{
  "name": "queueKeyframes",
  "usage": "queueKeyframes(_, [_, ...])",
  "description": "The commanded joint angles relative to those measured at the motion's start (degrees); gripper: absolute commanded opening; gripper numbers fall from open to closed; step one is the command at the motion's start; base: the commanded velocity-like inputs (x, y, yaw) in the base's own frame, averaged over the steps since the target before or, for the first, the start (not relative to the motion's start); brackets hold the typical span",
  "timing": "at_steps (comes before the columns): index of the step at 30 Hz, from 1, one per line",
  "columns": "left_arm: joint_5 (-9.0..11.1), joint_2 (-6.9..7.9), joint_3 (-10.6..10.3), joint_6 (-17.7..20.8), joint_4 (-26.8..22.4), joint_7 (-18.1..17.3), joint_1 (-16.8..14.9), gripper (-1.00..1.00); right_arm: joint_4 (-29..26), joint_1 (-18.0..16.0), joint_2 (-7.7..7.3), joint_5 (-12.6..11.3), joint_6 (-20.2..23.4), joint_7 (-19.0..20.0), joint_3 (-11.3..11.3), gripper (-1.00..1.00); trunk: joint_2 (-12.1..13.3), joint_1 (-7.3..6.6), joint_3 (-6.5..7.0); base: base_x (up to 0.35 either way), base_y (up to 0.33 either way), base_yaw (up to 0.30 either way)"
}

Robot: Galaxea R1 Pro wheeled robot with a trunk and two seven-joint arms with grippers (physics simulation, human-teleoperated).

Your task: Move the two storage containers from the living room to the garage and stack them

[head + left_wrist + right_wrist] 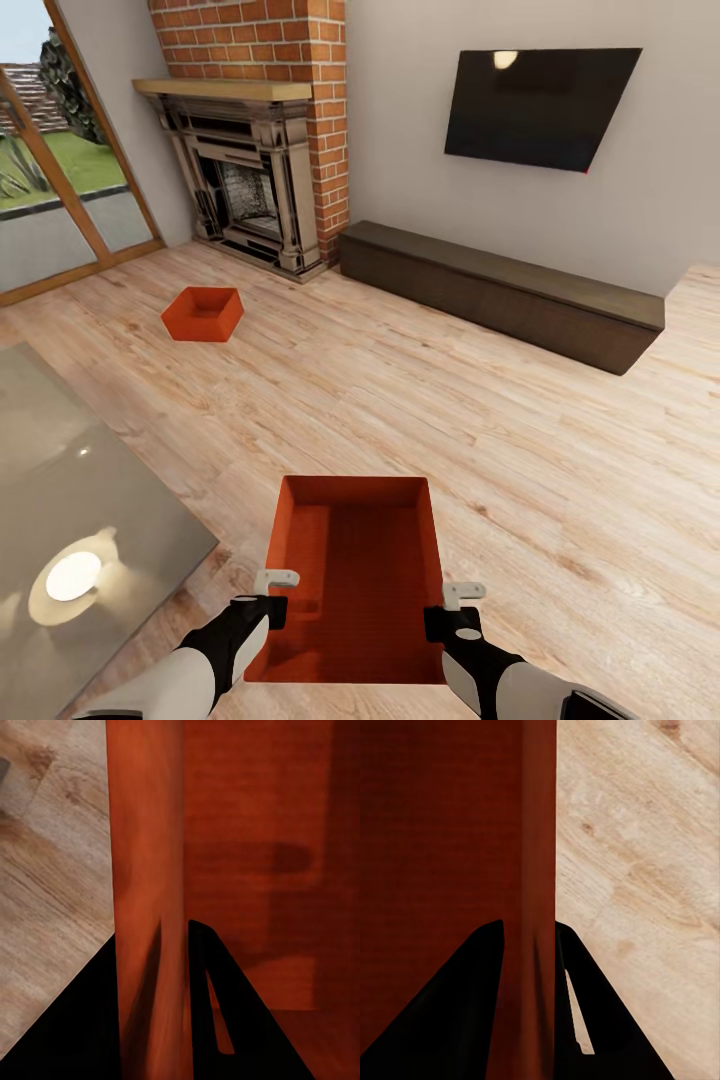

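One orange-red storage container (355, 570) is held low in front of me over the living room's light wood planks. My left gripper (270, 600) is shut on its left wall and my right gripper (452, 610) is shut on its right wall. In the left wrist view the left gripper (154, 945) pinches the container wall (146, 870) between its dark fingers. The right wrist view shows the same for the right gripper (529, 934) and the container wall (536, 832). The other storage container (203, 313) sits on the planks near the fireplace, empty and untouched.
A glass table (90, 480) stands close at my left. The brick fireplace (250, 190) and wood-framed glass doors (60, 200) lie ahead to the left. A low dark cabinet (500, 285) runs along the wall under the TV (540, 105). Open plank floor (560, 480) stretches to the right.
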Motion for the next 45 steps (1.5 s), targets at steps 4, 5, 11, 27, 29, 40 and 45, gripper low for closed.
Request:
queueKeyframes(4, [-0.75, 0.10, -0.20, 0.44, 0.08, 0.47, 0.03, -1.00, -0.02, -0.05, -0.09, -0.20, -0.77, -0.39, -0.22, -1.00, -0.07, 0.01, -0.06, 0.000, 0.000, 0.000])
queueKeyframes(5, [-0.75, 0.10, -0.20, 0.44, 0.08, 0.47, 0.03, -1.00, -0.02, -0.05, -0.09, -0.20, -0.77, -0.39, -0.22, -1.00, -0.07, 0.01, -0.06, 0.000, 0.000, 0.000])
queueKeyframes(11, [-0.76, 0.10, -0.20, 0.44, 0.07, 0.47, 0.03, -1.00, -0.08, -0.05, -0.13, -0.20, -0.70, -0.35, -0.21, -1.00, -0.07, 0.01, -0.06, 0.000, 0.000, 0.000])
queueKeyframes(27, [-0.76, 0.03, -0.20, 0.44, 0.07, 0.47, 0.03, -1.00, -0.10, -0.05, -0.02, -0.20, -0.66, -1.07, -0.22, -1.00, -0.07, 0.01, 0.27, 0.000, 0.000, 0.000])
queueKeyframes(29, [-0.76, 0.04, -0.20, 0.44, 0.07, 0.47, 0.03, -1.00, -0.10, -0.05, -0.01, -0.20, -0.68, -1.08, -0.22, -1.00, -0.07, 0.01, 0.45, 0.000, 0.000, 0.000])
queueKeyframes(40, [-0.76, 0.09, -0.16, 0.23, -0.01, 0.47, 0.03, -1.00, -0.05, -0.05, -0.01, -0.20, -0.70, -1.09, -0.21, -1.00, -0.07, 0.01, 1.44, 0.000, 0.000, 0.000])
queueKeyframes(45, [-0.79, 0.13, -0.17, 0.13, -0.01, 0.47, 0.03, -1.00, -0.05, -0.05, -0.01, -0.20, -0.70, -1.10, -0.22, -1.00, -0.07, 0.01, 1.90, 0.000, 0.000, 0.000])
